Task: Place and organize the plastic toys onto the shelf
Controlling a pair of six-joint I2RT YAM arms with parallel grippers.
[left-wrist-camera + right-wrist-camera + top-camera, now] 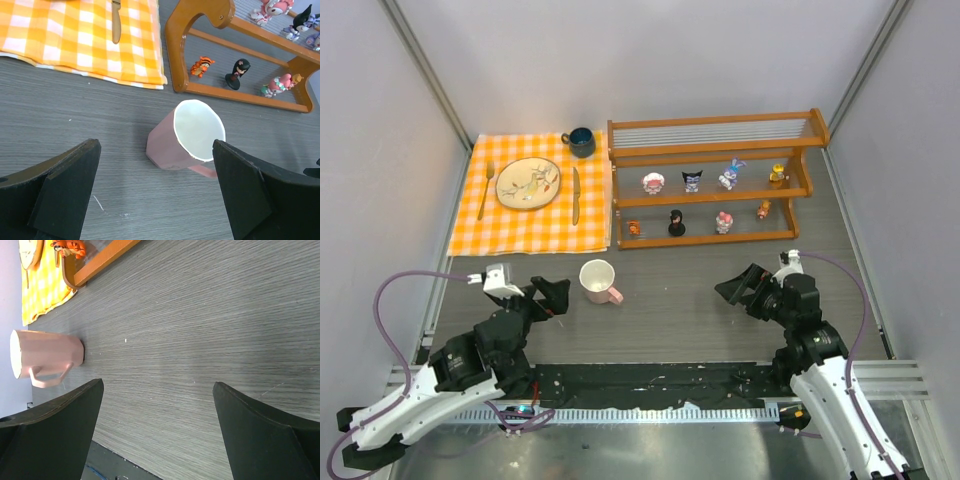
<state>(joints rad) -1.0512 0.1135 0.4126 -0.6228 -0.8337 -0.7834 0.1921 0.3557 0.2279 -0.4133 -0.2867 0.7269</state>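
The shelf (712, 197) runs lengthwise left to right, its eight figurines (692, 180) upright, facing the arms. The left gripper (552, 295) and right gripper (740, 285) both gape open, holding nothing.

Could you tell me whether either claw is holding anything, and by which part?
Nothing is held: the left claw and the right claw are both open and empty.

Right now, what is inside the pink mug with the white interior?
Nothing shows inside the pink faceted mug: only plain white walls. Its bottom is washed out, so something small could hide.
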